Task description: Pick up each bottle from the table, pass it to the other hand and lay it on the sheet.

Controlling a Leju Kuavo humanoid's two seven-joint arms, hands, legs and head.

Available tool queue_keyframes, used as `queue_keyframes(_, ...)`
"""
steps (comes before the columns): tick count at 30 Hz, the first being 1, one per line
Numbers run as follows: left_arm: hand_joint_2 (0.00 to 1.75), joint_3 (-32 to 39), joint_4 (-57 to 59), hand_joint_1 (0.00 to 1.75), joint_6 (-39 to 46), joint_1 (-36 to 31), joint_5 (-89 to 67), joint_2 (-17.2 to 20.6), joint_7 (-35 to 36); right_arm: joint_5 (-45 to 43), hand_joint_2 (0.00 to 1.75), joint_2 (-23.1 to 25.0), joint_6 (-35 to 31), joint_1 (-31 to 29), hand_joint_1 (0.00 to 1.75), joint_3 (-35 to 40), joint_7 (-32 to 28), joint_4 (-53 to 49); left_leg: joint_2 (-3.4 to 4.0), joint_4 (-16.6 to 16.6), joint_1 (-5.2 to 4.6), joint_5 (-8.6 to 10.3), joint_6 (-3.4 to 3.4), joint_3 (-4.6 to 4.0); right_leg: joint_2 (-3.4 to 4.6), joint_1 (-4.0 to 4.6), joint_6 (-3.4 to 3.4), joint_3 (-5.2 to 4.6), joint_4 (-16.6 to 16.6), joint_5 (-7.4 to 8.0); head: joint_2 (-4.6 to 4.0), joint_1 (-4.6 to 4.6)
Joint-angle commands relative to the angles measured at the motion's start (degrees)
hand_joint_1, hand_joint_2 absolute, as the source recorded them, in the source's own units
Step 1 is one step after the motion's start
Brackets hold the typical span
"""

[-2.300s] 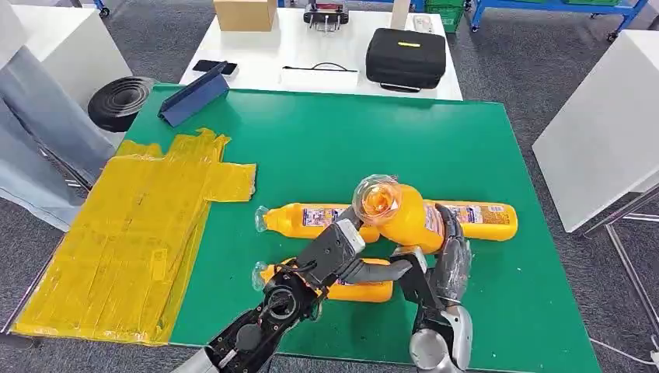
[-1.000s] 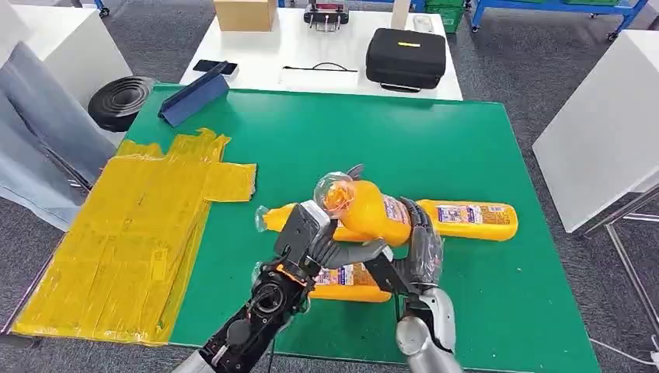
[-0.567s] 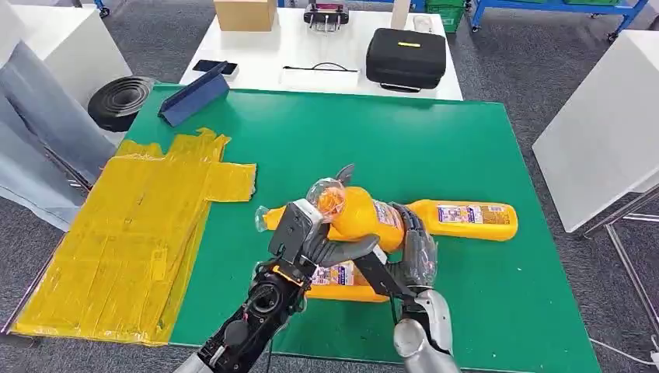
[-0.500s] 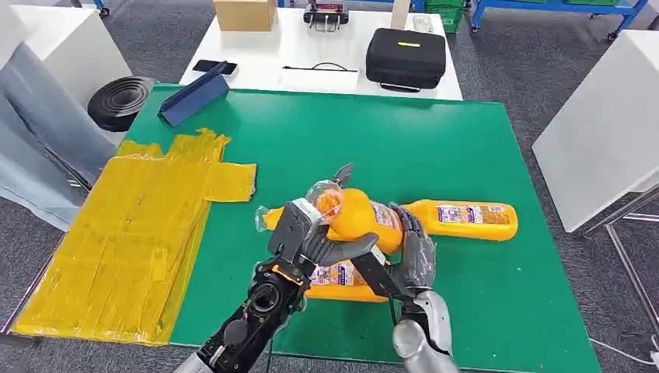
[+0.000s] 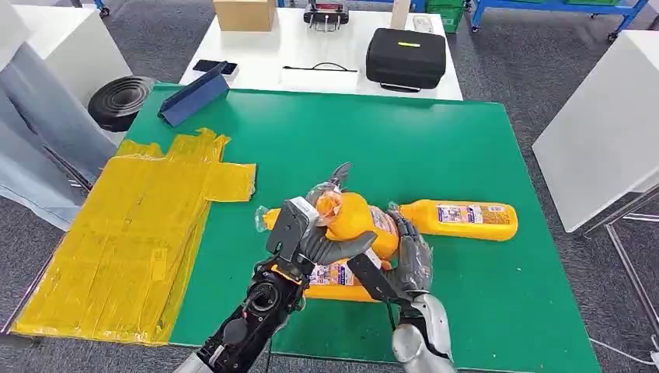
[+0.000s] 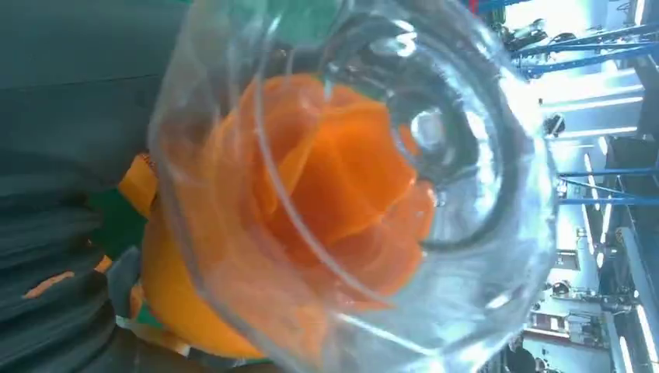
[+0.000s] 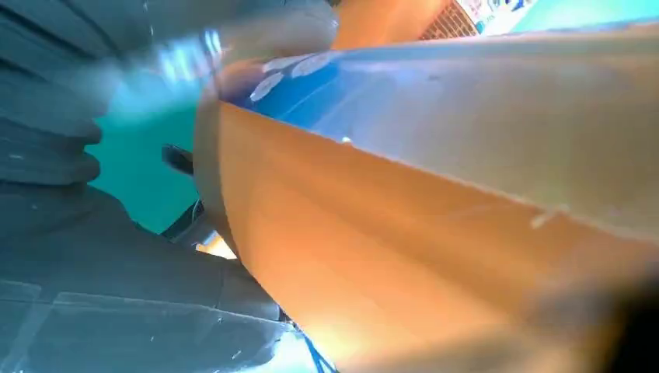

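- orange plastic bottle with a clear rounded cap (image 5: 356,219) is held up off the green table mat (image 5: 435,148), just below the centre of the frame, cap end pointing to the upper left.
- right hand (image 5: 404,256), lower centre, has its dark fingers wrapped around the body of that bottle from the right side.
- left hand (image 5: 315,241), just left of it, lies against the bottle's neck end, thumb crossing under the bottle; whether its fingers are truly clenched on the bottle cannot be told.
- close up from the left wrist, the clear cap (image 6: 373,179) sits right in front of the lens, with orange showing through it.
- second orange bottle with a printed label (image 5: 462,220) lies flat on the mat at centre right, cap end hidden behind the right hand.
- third orange bottle (image 5: 342,284) lies on the mat beneath both hands, mostly covered.
- fourth orange bottle (image 5: 268,218) peeks out left of the left hand, clear cap to the left.
- yellow crinkled plastic sheet (image 5: 140,233) covers the mat's left edge, well apart from the held bottle.
- black zipped case (image 5: 406,56) rests on the white table at the top of the frame.
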Motion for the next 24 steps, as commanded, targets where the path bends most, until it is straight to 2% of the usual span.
queue_keyframes(1,1.75,-1.29,2.25,0.17,-3.52,-1.66,0.92,0.58,0.46,0.08,1.75,0.53,0.10,-0.47,1.75,0.22,0.07,0.86,0.12,0.01,0.09,-0.11,-0.18,0.24,0.07,0.09,-0.15,0.27,-0.08,-0.06,0.00,0.02)
queue_keyframes(2,1.75,-1.41,2.21,1.75,-3.58,-1.65,0.75,0.59,0.47,0.07,1.75,0.47,0.08,-0.38,1.75,0.21,0.08,0.76,0.11,-0.01,0.06,-0.09,-0.15,0.19,0.07,0.07,-0.12,0.21,-0.07,-0.04,0.00,0.00)
queue_keyframes(7,1.75,-1.90,1.52,1.75,-3.63,-1.49,-0.90,0.38,0.38,-0.26,1.75,0.49,-0.04,1.36,1.75,-0.37,0.37,-1.97,0.03,-0.01,0.05,-0.05,-0.11,0.11,-0.01,0.05,-0.09,0.13,-0.06,-0.04,0.00,0.02)
queue_keyframes(8,1.75,-1.96,1.40,1.75,-3.62,-1.51,-1.01,0.38,0.35,-0.55,1.75,0.59,-0.20,1.53,1.75,-0.57,0.33,-2.31,0.11,0.02,0.14,-0.20,-0.26,0.38,0.04,0.15,-0.21,0.45,-0.13,-0.13,0.00,0.02)
queue_keyframes(9,1.75,-1.97,1.28,1.75,-3.56,-1.51,-1.18,0.33,0.36,-0.69,1.75,0.62,-0.11,1.65,1.03,-0.69,0.34,-2.73,0.06,-0.01,0.05,-0.08,-0.13,0.16,0.02,0.05,-0.10,0.18,-0.06,-0.05,0.00,0.02)
queue_keyframes(10,1.75,-2.08,1.25,1.75,-3.60,-1.58,-1.38,0.31,0.39,-0.85,1.75,0.71,-0.45,1.80,0.47,-0.89,0.27,-3.24,0.09,0.01,0.08,-0.14,-0.19,0.26,0.04,0.09,-0.15,0.30,-0.08,-0.10,0.00,-0.02)
queue_keyframes(11,1.75,-2.12,1.29,1.75,-3.63,-1.62,-1.46,0.29,0.40,-0.87,1.75,0.65,-0.28,1.85,1.75,-0.86,0.27,-3.42,0.03,0.01,0.06,-0.09,-0.15,0.17,-0.02,0.06,-0.12,0.21,-0.05,-0.08,0.00,0.02)
queue_keyframes(22,1.75,-2.52,2.00,1.75,-3.90,-2.09,-1.63,0.32,0.09,-0.60,1.75,0.35,0.26,2.35,1.75,-0.82,0.24,-4.03,0.06,-0.01,0.03,-0.04,-0.10,0.09,0.03,0.03,-0.08,0.10,-0.04,-0.02,0.00,0.02)
queue_keyframes(23,1.75,-2.53,2.02,1.75,-3.90,-2.13,-1.58,0.27,0.06,-0.55,1.75,0.36,0.13,2.50,1.75,-0.91,0.30,-4.22,0.17,0.03,0.13,-0.18,-0.26,0.37,0.09,0.14,-0.21,0.42,-0.10,-0.10,0.00,0.02)
queue_keyframes(24,1.75,-2.52,2.08,1.75,-3.90,-2.15,-1.51,0.25,-0.02,-0.52,1.75,0.40,0.00,2.65,1.75,-1.02,0.35,-4.47,0.10,0.00,0.05,-0.08,-0.14,0.17,0.05,0.06,-0.11,0.19,-0.06,-0.04,0.00,0.00)
